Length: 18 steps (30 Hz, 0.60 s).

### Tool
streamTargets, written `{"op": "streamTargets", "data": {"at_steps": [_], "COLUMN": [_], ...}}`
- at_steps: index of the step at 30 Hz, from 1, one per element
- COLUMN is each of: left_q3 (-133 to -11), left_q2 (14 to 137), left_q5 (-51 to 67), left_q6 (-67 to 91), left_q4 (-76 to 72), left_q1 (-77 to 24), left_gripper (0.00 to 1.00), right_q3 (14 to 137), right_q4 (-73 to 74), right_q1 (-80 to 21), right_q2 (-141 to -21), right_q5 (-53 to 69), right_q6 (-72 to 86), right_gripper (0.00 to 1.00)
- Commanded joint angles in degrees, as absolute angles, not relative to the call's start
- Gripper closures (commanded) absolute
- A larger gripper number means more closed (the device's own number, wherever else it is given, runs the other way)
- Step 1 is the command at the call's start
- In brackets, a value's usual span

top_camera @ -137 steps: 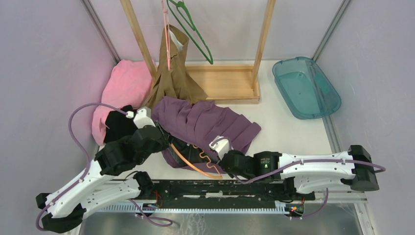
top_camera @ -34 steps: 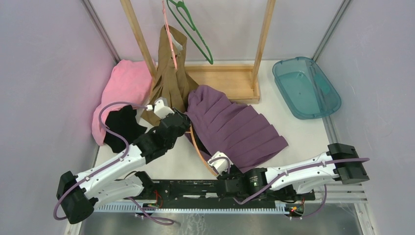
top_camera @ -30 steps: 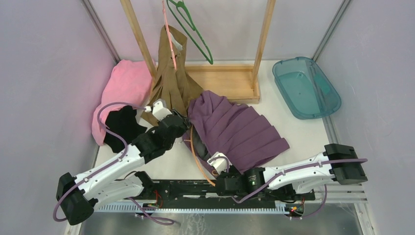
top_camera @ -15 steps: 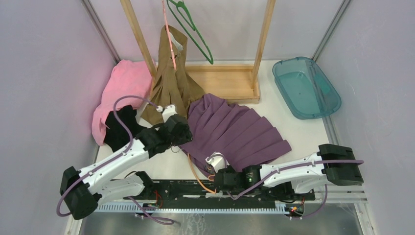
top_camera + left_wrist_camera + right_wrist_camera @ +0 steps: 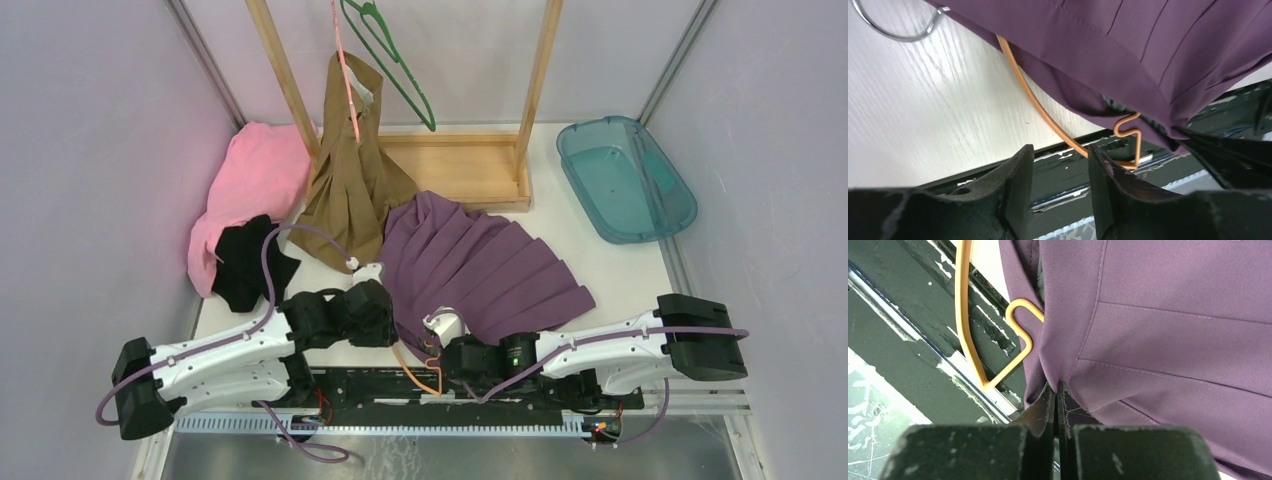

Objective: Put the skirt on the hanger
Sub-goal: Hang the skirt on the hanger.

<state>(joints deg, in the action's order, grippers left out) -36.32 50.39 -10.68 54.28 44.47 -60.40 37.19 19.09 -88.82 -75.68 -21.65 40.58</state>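
Note:
The purple pleated skirt (image 5: 485, 270) lies spread on the white table, its near corner draped over the orange hanger (image 5: 418, 372). In the right wrist view my right gripper (image 5: 1055, 388) is shut on a fold of the skirt (image 5: 1158, 315), beside the hanger's notched shoulder (image 5: 1020, 335). My left gripper (image 5: 392, 325) sits at the skirt's near left edge. In the left wrist view it (image 5: 1059, 152) stands open with nothing between its fingers. The hanger's orange arm (image 5: 1038, 107) runs just beyond the fingertips, under the skirt (image 5: 1098, 45). The hanger's metal hook (image 5: 898, 35) lies on the table.
A wooden rack (image 5: 450, 170) stands at the back with a green hanger (image 5: 395, 60) and a brown garment (image 5: 355, 170) hanging on a pink hanger. Pink cloth (image 5: 250, 185) and black cloth (image 5: 245, 265) lie at the left, a teal bin (image 5: 625, 180) at the right. A black rail (image 5: 500, 390) runs along the near edge.
My left arm has drawn back from the skirt's far left side to its near left edge, its jaws widening. The right gripper has shifted slightly toward the table's near edge with the skirt.

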Motion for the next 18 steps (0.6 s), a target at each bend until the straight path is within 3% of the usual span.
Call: {"op": "streamTargets", "data": {"at_steps": [1, 18], "left_q3": [-33.1, -30.4], "left_q2": [54.2, 69.4], "left_q5": [-9.8, -12.6], "left_q6": [59.2, 62.7], "left_q4": [39.4, 26.2], "left_q1": [-63.0, -63.4], "left_gripper": [0.48, 0.37], "right_q3": [37.7, 36.7], "right_q4": [17.0, 18.9], "right_q1": [-88.7, -88.6], "right_q2": [-74.0, -71.3], "right_q5": [-20.8, -20.8], "right_q6": [40.2, 40.7], "right_gripper": [0.99, 0.99]}}
